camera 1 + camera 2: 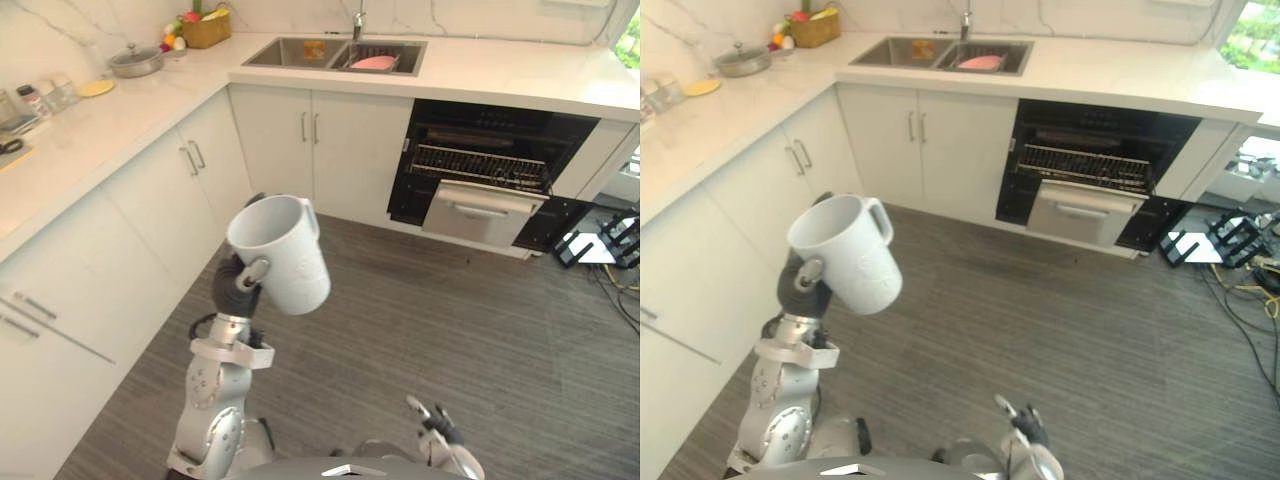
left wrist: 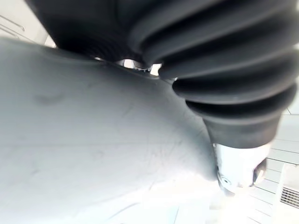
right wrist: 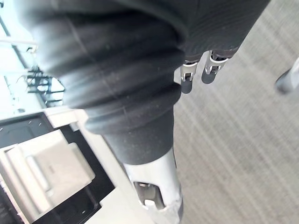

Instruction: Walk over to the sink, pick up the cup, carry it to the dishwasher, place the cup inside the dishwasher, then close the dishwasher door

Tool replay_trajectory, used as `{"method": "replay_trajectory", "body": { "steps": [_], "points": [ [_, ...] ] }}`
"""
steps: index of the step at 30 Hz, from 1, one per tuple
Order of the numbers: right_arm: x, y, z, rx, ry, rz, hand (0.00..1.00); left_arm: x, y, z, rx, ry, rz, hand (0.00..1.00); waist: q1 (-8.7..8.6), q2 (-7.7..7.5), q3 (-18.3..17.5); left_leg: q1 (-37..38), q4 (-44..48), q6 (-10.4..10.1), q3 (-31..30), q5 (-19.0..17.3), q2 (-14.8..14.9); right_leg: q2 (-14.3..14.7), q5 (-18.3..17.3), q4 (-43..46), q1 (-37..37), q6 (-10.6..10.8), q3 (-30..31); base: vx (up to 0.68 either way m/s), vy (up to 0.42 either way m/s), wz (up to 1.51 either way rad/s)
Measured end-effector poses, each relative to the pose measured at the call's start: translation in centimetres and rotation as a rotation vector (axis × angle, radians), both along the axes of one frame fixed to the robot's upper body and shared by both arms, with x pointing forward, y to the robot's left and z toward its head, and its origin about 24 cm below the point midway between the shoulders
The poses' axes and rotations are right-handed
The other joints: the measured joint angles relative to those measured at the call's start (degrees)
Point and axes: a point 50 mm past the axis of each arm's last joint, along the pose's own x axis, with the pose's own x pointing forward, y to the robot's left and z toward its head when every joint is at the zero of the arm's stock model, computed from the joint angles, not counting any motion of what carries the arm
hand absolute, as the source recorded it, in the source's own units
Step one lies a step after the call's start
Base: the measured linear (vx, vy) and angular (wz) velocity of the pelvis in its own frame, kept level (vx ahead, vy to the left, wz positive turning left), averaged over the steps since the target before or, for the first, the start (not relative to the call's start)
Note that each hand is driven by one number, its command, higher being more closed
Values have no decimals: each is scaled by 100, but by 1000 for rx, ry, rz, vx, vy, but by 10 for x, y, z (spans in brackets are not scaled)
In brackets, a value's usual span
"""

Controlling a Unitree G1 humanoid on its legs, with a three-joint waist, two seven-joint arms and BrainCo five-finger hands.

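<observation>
1. The right robot hand (image 1: 436, 421) hangs low by the body above the grey floor (image 1: 450, 320), fingers loose and holding nothing. It has no part in the carry, so I judge it is simply kept out of the way.
2. The left robot hand (image 1: 240, 282) is raised in front, curled round the body of the white cup (image 1: 282, 258), thumb across the wall below the rim. The cup is in the air and tilted, mouth up and toward the left. Its handle (image 1: 311, 216) sits on the far side, away from the palm. Gripping the body rather than the handle probably gives a firmer hold for walking.
3. Well apart from the cup, the dishwasher (image 1: 500, 130) stands open under the tabletop (image 1: 500, 75), its door (image 1: 480, 212) dropped forward and the rack (image 1: 478, 165) showing. That leaves a free way in; placing and closing are not yet done.
4. Farthest, the sink (image 1: 275, 52) is set in the tabletop, with a pink item (image 1: 372, 62) in its right basin. A pot (image 1: 135, 62) and a basket (image 1: 205, 28) stand toward the corner.
</observation>
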Motion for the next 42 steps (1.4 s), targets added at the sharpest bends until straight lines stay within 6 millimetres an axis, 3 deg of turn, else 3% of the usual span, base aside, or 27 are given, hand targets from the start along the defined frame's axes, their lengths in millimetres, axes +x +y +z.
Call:
{"method": "replay_trajectory", "body": {
  "steps": [1, 3, 4, 5, 6, 8, 10, 11, 12, 13, 14, 15, 16, 17, 20, 22, 23, 25, 26, 28, 31, 32, 33, 35, 37, 39, 42],
  "points": [
    [7, 0, 3, -9, -21, 8, 0, -1, 3, -1, -2, 7, 14, 100, 3, 0, -9, 63, -784, -72, -103, 82, -208, -11, -6, -96, 116, 18, 69, 525, 7, -60],
    [23, -4, 5, -33, -53, 16, 0, -3, 12, -7, -10, 36, 59, 100, 73, -67, -61, 224, -2694, -173, -682, 1148, -876, -123, -59, -426, 420, 115, 624, 575, 114, -85],
    [23, -7, 3, -38, -47, 0, 0, -3, 13, -7, -9, 38, 67, 100, 67, -75, -71, 166, -2865, -195, -790, 1334, -970, -157, -86, -488, 470, 162, 713, 491, 157, -74],
    [13, -22, -3, -57, -26, -70, 0, 0, 14, -6, -13, 31, 79, 100, 64, -72, -78, 74, -3110, -150, -848, 1667, -1068, -215, -173, -560, 581, 306, 848, 581, 217, -36],
    [-1, -37, -8, -97, -42, -110, 0, 3, 17, -6, -11, 21, 92, 100, 110, -90, -83, 125, -3201, 201, -686, 2060, -1118, -314, -293, -566, 742, 488, 930, 484, 194, -25],
    [-16, -47, -7, -136, -89, -106, 0, 8, 30, -7, -4, 17, 143, 100, 13, -280, -133, 295, -2938, 492, -495, 1802, -1351, -648, -408, -325, 815, 666, 1092, 576, 208, -18],
    [-11, -53, 0, -169, -149, -97, 0, 13, 44, -5, -5, 9, 187, 100, -29, -350, -87, 8, -1523, 580, -324, 1089, -1188, -666, -290, 210, 906, 684, 1289, 455, 179, -36],
    [-21, -57, 1, -186, -154, -117, 0, 13, 48, -4, 5, 0, 190, 100, -17, -389, -141, 94, -1342, 356, -235, 797, -1260, -695, -332, 920, 915, 784, 1146, 241, 150, -24],
    [-26, -61, 2, -205, -159, -125, 0, 13, 48, -3, 11, -6, 181, 100, -15, -355, -186, 295, -1538, 530, -258, 741, -1254, -724, -337, 1471, 838, 855, 1024, 270, 202, -6],
    [-34, -60, 0, -210, -163, -143, 0, 12, 49, -3, 40, -15, 164, 100, -24, -566, -324, 637, -1612, 688, -213, 360, -1463, -1016, -188, 2758, 472, 1067, 929, 341, 198, 25],
    [-41, -59, -1, -206, -171, -174, 0, 11, 51, -3, 61, -16, 152, 100, -83, -764, -400, 973, -1777, 785, -291, 147, -1733, -1378, 585, 3809, 56, 1190, 869, 395, 182, 28],
    [-43, -59, 0, -211, -178, -188, 0, 10, 50, -2, 63, -18, 147, 100, -96, -782, -393, 1153, -1894, 823, -342, 106, -1806, -1547, 1029, 4265, -150, 1068, 762, 464, 159, 16],
    [-41, -62, 3, -232, -208, -203, 0, 9, 50, -1, 59, -23, 148, 100, -114, -751, -362, 1455, -2058, 870, -353, 2, -1850, -1748, 811, 5123, -692, 640, 630, 455, 169, 0],
    [-38, -64, 8, -253, -239, -206, 0, 9, 49, -3, 62, -14, 150, 100, -180, -668, -342, 1647, -2189, 893, -404, -41, -1832, -1728, 496, 5438, -1088, 535, 598, 418, 165, 14],
    [-17, -63, 41, -319, -419, -229, 0, 9, 43, -3, 98, -8, 137, 100, -516, -458, -242, 2303, -2732, 771, -595, -45, -1690, -1433, -210, 4511, -1927, 773, 350, 435, 129, 34],
    [-7, -61, 62, -353, -517, -258, 0, 9, 39, -4, 114, -4, 115, 100, -586, -451, -132, 2763, -2975, 633, -654, -114, -1656, -1363, -248, 3365, -2094, 756, -109, 523, 53, 10],
    [-1, -61, 76, -378, -570, -278, 0, 7, 38, -6, 121, 2, 109, 100, -596, -499, -73, 3039, -3065, 462, -647, -219, -1659, -1276, -112, 2608, -2074, 593, -428, 584, 3, -7],
    [5, -64, 95, -413, -640, -308, 0, 1, 41, -6, 135, 10, 111, 100, -599, -754, -139, 3408, -3111, 297, -616, -412, -1823, -1189, 856, 1470, -1882, 10, -1037, 615, -16, -32],
    [11, -70, 109, -451, -690, -309, 0, -3, 39, -10, 112, 27, 117, 100, -561, -553, -134, 3561, -3052, 300, -594, -591, -1663, -1049, 615, 1543, -1804, -350, -1215, 602, -20, -62],
    [21, -69, 135, -474, -795, -345, 0, -4, 33, -10, 109, 17, 99, 100, -565, -421, -155, 3551, -2759, 308, -500, -620, -1520, -807, 295, 1565, -1745, -270, -1071, 544, -33, -53],
    [22, -68, 168, -531, -895, -406, 0, -4, 16, -8, 74, 11, 42, 100, -648, -368, -121, 3094, -988, 255, -333, -455, -1204, -597, -175, 1571, -1339, -159, -985, 555, -37, -23],
    [19, -66, 183, -568, -931, -430, 0, -5, 10, -7, 59, 10, 19, 100, -655, -349, -96, 2540, 384, 194, -218, 192, -982, -515, -291, 1464, -1105, -171, -852, 374, 38, -41],
    [17, -61, 196, -602, -970, -436, 0, -7, 5, -7, 55, 9, 5, 100, -603, -319, -75, 1928, 1675, 152, -57, 441, -574, -400, -377, 1279, -850, -187, -707, 372, 52, -48],
    [15, -56, 207, -656, -999, -443, 0, -10, -1, -4, 43, -2, -14, 100, -585, -267, -43, 1191, 2551, 251, -59, 109, -57, -311, -488, 1070, -466, -175, -542, 369, 43, -54],
    [18, -54, 213, -681, -1011, -440, 0, -12, -3, -5, 36, 3, -21, 100, -454, -276, -44, 817, 2076, 205, -159, -262, 47, -355, -508, 896, -186, -67, -153, 395, 90, -102],
    [23, -55, 218, -691, -1030, -442, 0, -12, -3, -7, 31, 11, -18, 100, -363, -285, -43, 617, 843, 88, -381, -522, -156, -473, -483, 757, -17, 76, 333, 380, 179, -129],
    [36, -48, 227, -678, -1084, -373, 0, -15, -5, -11, 33, 29, -21, 100, -230, -297, -39, 384, -1247, -71, -1448, -235, -849, -662, -456, 488, 132, 327, 1361, 378, 324, -150]
  ]
}}
